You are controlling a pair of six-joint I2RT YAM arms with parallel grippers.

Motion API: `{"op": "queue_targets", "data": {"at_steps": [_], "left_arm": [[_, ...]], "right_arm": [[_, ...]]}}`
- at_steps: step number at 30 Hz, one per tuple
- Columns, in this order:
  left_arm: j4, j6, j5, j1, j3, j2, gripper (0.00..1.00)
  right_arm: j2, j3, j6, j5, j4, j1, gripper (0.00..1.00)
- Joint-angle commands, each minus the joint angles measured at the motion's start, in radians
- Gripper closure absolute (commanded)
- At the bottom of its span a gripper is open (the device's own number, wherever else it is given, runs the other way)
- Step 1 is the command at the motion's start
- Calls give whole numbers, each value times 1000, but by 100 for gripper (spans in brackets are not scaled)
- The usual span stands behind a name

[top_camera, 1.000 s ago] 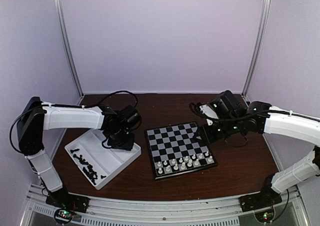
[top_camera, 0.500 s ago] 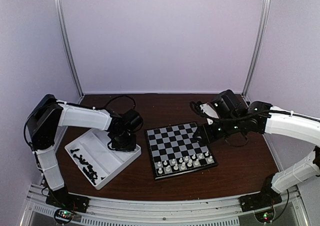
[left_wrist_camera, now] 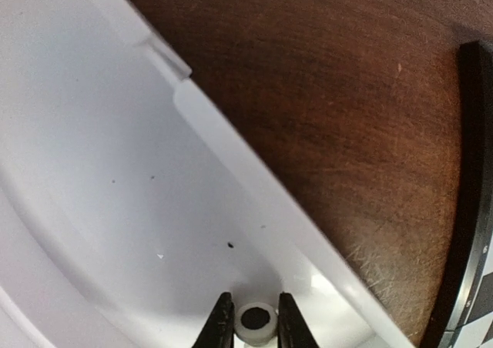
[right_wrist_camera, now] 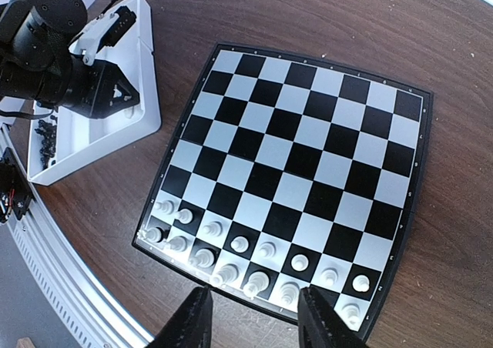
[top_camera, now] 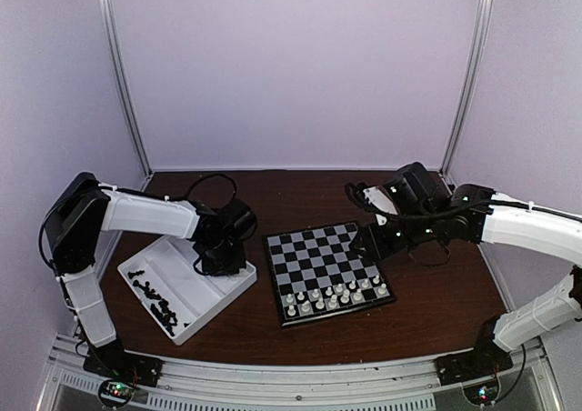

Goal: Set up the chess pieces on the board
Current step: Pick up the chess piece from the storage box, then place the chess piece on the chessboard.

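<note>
- The counter (top_camera: 436,311) is dark brown wood with a fine grain and faint pale scratches near the tray.
- The white tray (top_camera: 191,288) is a rectangular tub of smooth, glossy plastic. It has raised walls, rounded inner corners and dividers, and it sits askew at the left of the counter, just beside the board.
- The board (top_camera: 318,256) is a flat square with black and pale grey checks and a thin black rim. It lies at the middle of the counter, turned slightly off square.
- The right tool (right_wrist_camera: 254,298) hangs above the board's near edge. Its two dark fingers are apart with nothing between them.
- The left tool (left_wrist_camera: 255,306) reaches down into the tray compartment nearest the board. Its slim black fingers press on either side of a single piece, gripping it.
- The cream-white rows (right_wrist_camera: 240,244) are small turned figures with round heads. They fill two lines of squares along one edge of the board except for one square in the outer line, and the remaining squares are bare.
- The black chess pieces (top_camera: 159,302) lie in a loose scatter in the tray's long outer compartment, too small to tell apart by type.
- The cream-white chess piece (left_wrist_camera: 256,321) held by the left tool shows as a pale round ring with a dark centre. It rests on the tray floor close to the wall.
</note>
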Motion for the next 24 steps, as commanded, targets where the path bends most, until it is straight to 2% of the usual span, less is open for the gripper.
{"op": "queue_targets", "data": {"at_steps": [1, 6, 11, 15, 19, 24], "left_arm": [[1, -49, -18, 5, -39, -49, 87], [22, -54, 13, 4, -41, -148, 88], [53, -94, 30, 5, -41, -288, 88], [73, -151, 21, 11, -52, -402, 87], [183, -234, 84, 15, -104, -486, 87], [273, -320, 154, 15, -142, -542, 87]], "right_arm": [[-3, -4, -1, -15, 30, 4, 59], [22, -2, 21, -58, 108, 6, 60], [66, -34, 95, -107, 351, 36, 62], [147, -6, 131, -72, 524, 106, 62], [233, 34, 164, -40, 687, 164, 62], [328, 84, 193, 43, 799, 221, 63]]}}
